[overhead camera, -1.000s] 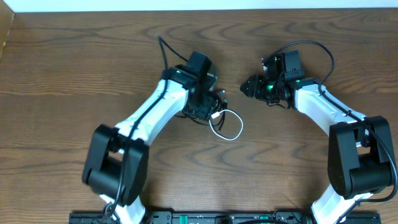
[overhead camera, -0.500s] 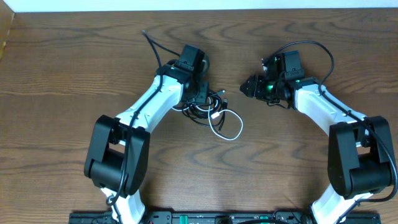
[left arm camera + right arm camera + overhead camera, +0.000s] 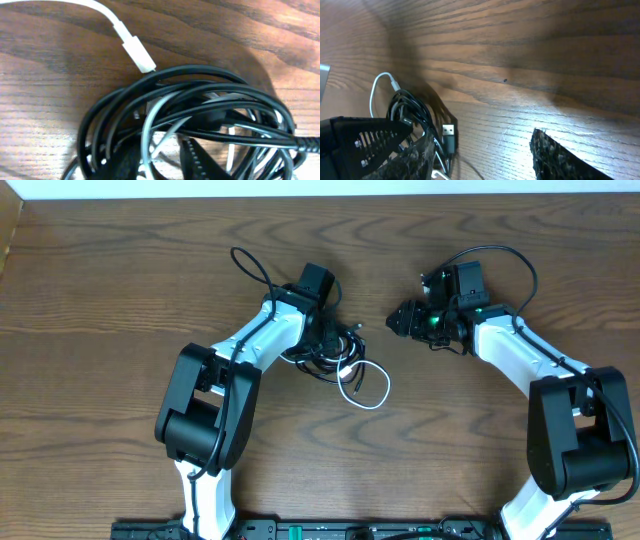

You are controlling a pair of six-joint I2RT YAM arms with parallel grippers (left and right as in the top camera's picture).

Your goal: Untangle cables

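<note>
The cables lie as one tangled bundle [image 3: 338, 352] at the table's middle: black coils with a white cord looping out to the lower right [image 3: 372, 385]. My left gripper [image 3: 322, 343] is down in the bundle's left side. In the left wrist view its fingers [image 3: 162, 165] stand apart among the black coils [image 3: 200, 95], with a pale strand between them, and a white plug [image 3: 140, 55] lies just above. My right gripper [image 3: 397, 320] is open and empty, to the right of the bundle. The right wrist view [image 3: 480, 160] shows the bundle [image 3: 415, 117] and a black USB plug [image 3: 449, 135].
The thick black robot wires arc behind each arm, at the back left [image 3: 250, 265] and the back right [image 3: 505, 255]. The wooden table [image 3: 120, 380] ends at a pale wall strip along the back.
My left arm's wrist has turned and lowered into the bundle, with its elbow swinging right. The bundle has stayed almost in place. The right arm has not moved.
</note>
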